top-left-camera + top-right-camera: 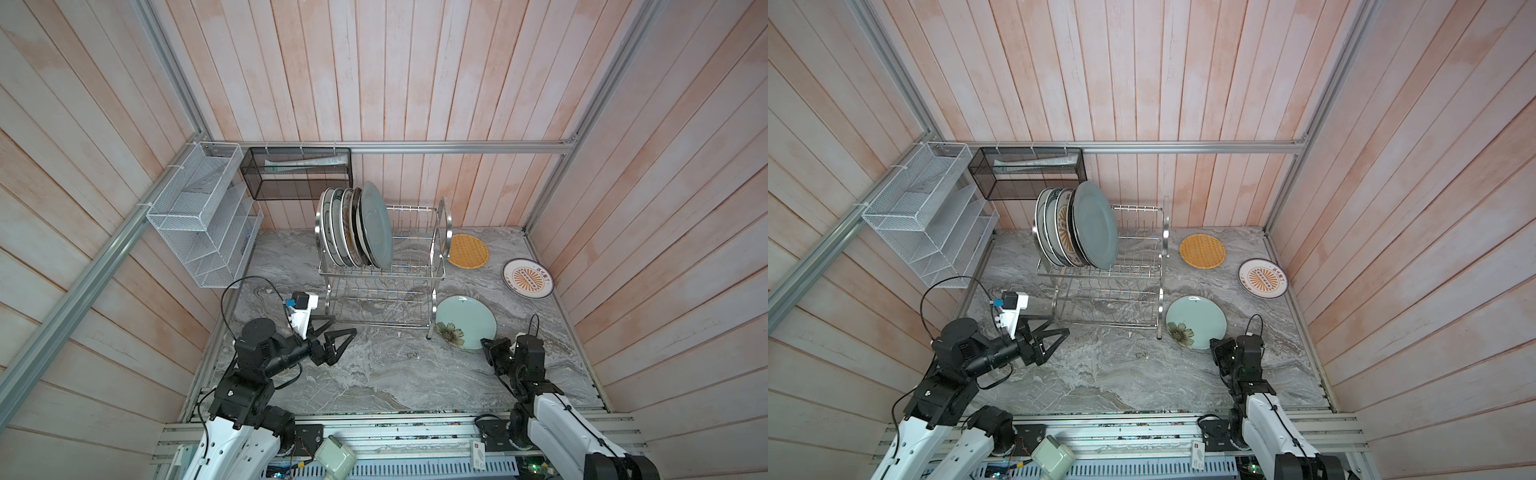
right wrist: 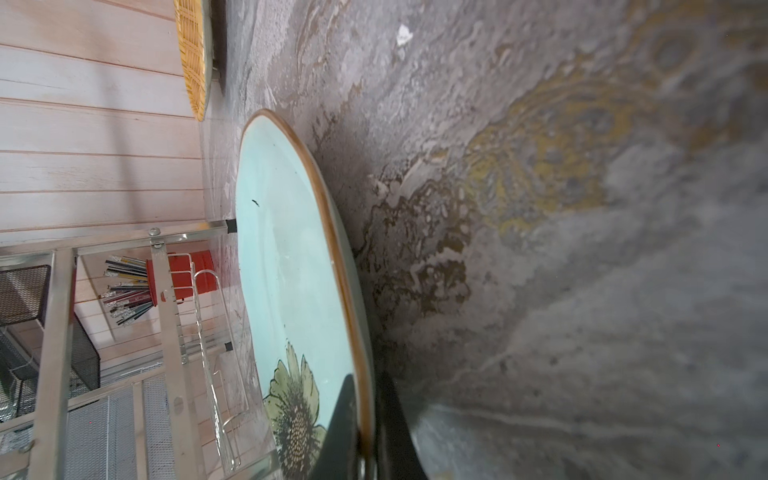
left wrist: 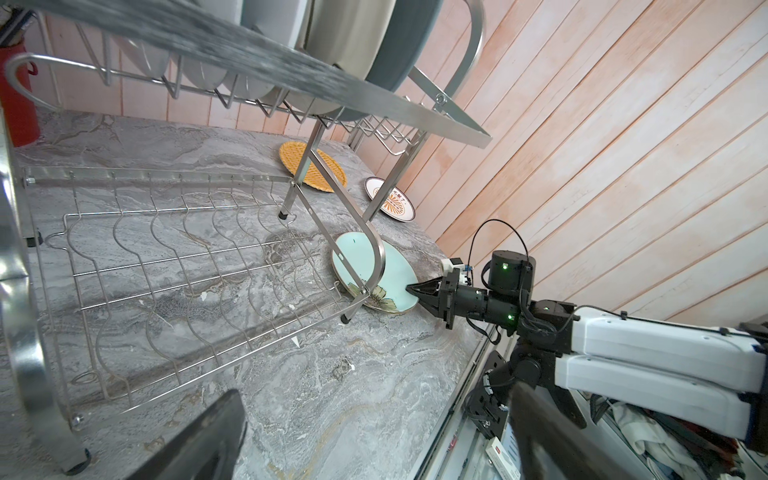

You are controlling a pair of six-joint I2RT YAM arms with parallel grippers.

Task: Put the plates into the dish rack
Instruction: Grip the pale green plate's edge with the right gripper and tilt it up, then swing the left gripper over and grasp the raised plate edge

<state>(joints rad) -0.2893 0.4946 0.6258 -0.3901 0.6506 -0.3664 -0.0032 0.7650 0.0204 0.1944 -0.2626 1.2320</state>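
Clamping the rim of the green plate (image 1: 467, 320) beside the rack (image 1: 444, 220) is the right gripper (image 1: 485, 343); the left gripper (image 1: 344, 325) gapes.

1. The round white plate with an orange sunburst (image 1: 528, 278) bears dark characters along its rim and on the sunburst's middle band, all too small to read.
2. The small white box with a red mark (image 1: 479, 455) carries illegible print.
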